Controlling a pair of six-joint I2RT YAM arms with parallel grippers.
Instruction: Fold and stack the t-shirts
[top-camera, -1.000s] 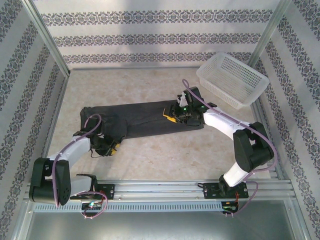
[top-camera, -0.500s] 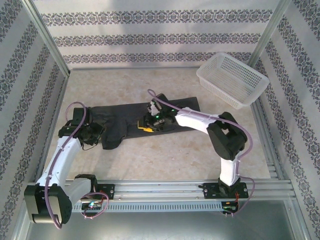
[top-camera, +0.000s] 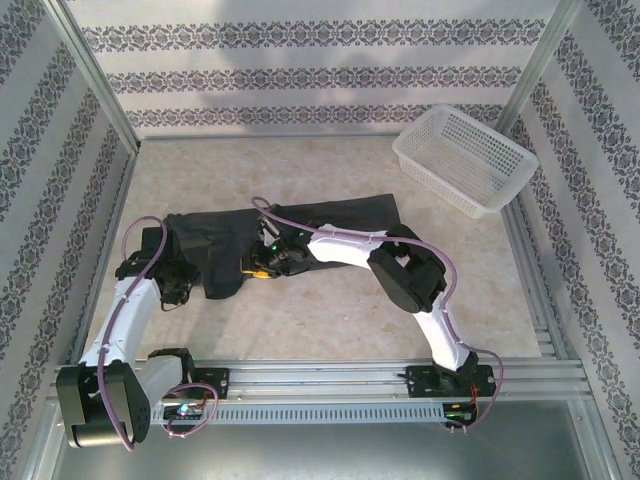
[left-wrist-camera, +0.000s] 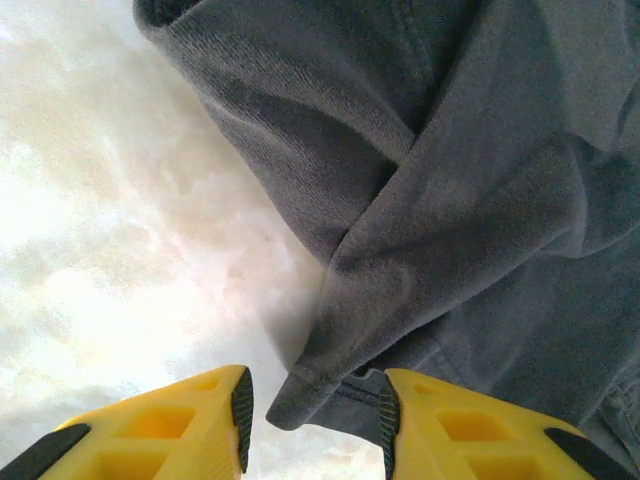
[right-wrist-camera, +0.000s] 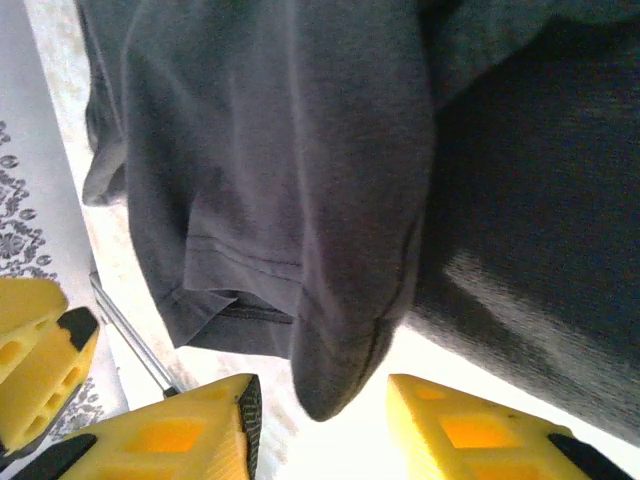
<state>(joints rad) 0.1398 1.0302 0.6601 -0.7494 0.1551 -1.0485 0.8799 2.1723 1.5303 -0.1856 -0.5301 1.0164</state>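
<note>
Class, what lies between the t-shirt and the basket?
Bare table separates the t-shirt and the basket, seen in the top view.

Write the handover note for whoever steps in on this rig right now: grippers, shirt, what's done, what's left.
Left gripper: open at the left end of the t-shirt. A hem corner lies between its jaws, not pinched.
Right gripper: open over the shirt's middle, with a rounded fold of cloth between its jaws.
The t-shirt lies lengthwise across the table, rumpled on its left half and flatter on its right.
The basket sits at the far right, apart from the shirt.
Done: no finished fold yet.
Left: complete the fold, then stack.
</note>
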